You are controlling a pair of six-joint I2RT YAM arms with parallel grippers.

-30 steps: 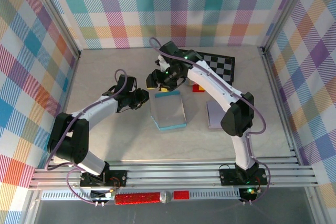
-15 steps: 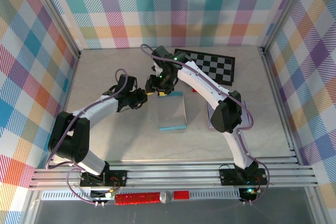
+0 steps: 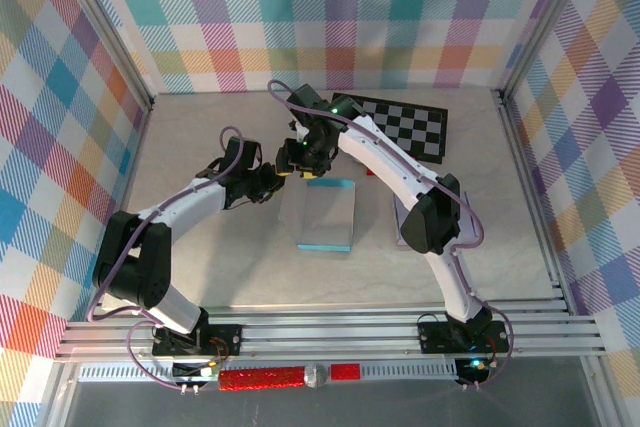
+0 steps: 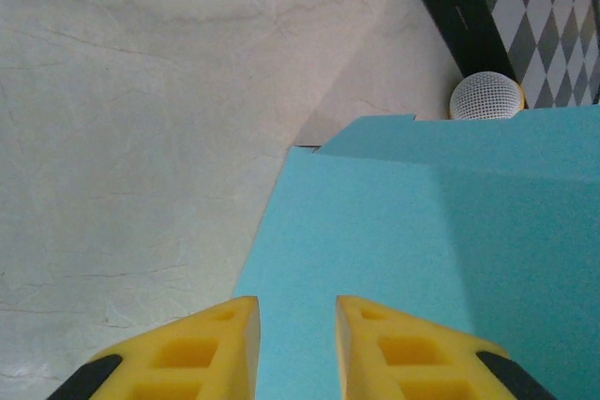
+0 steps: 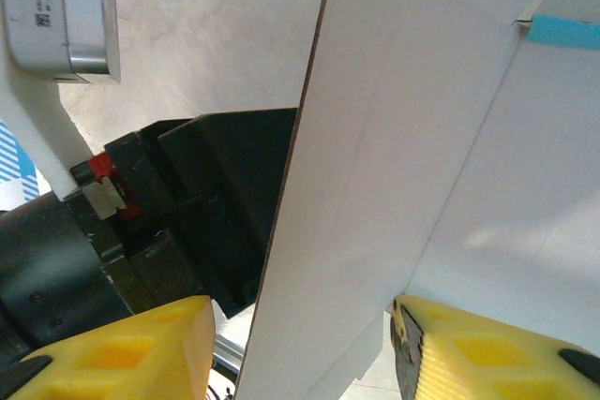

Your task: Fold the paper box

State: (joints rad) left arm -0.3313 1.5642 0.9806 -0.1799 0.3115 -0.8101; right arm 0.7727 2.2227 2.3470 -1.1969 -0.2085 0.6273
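Note:
The paper box lies mid-table, teal outside and pale inside, with a wall standing at its back left. My left gripper sits at the box's left side. In the left wrist view its yellow fingers stand a little apart against the teal panel, with nothing pinched between them. My right gripper reaches over the back left corner. In the right wrist view a white panel passes between its fingers. One finger touches the panel and the other stands clear of it. The right gripper is open.
A black-and-white checkerboard lies at the back right, with a white mesh ball beside it. A lavender pad rests right of the box, under the right arm. Plaid walls close three sides, and metal rails run along the front.
The right gripper has turned and sunk a little over the box's back left corner and narrowed slightly around the panel. The skewed box now looks squarer. The left gripper barely moved.

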